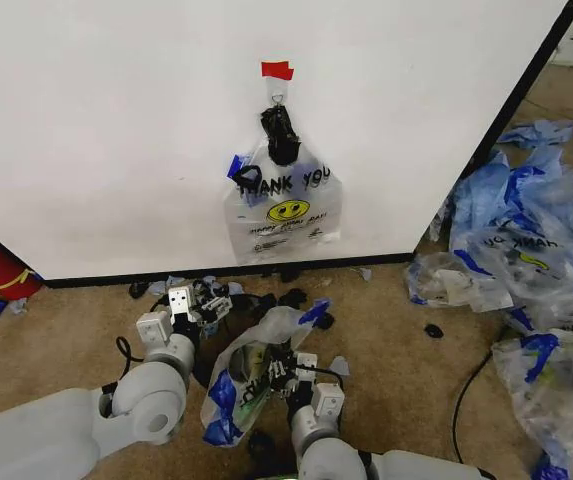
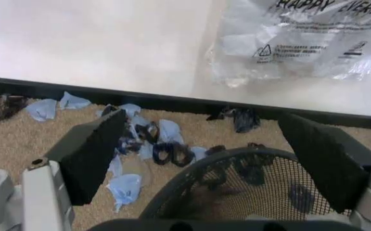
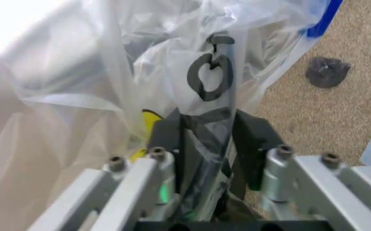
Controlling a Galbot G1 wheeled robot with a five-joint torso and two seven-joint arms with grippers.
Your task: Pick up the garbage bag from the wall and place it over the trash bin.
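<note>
The garbage bag [image 1: 266, 335], clear plastic with blue handles, is held bunched off the carpet at the trash bin in front of the wall [image 1: 116, 120]. My right gripper [image 1: 282, 376] is closing on a fold of it; in the right wrist view the film [image 3: 108, 72] runs between the closing pads [image 3: 256, 144] of the right gripper [image 3: 208, 137]. My left gripper [image 1: 198, 302] stands open just left of the bag, near the wall's foot. Its wrist view shows the left gripper [image 2: 204, 139] spread wide above the black mesh rim of the trash bin [image 2: 249, 187], with nothing between the fingers.
A flat bundle of like bags [image 1: 284, 200], tied with a black knot, hangs from the hook under the red tape [image 1: 277, 70]. Black scraps and blue bits [image 1: 291, 298] litter the wall's base. A big heap of bags [image 1: 536, 230] fills the right; a black cable [image 1: 471, 390] crosses the carpet.
</note>
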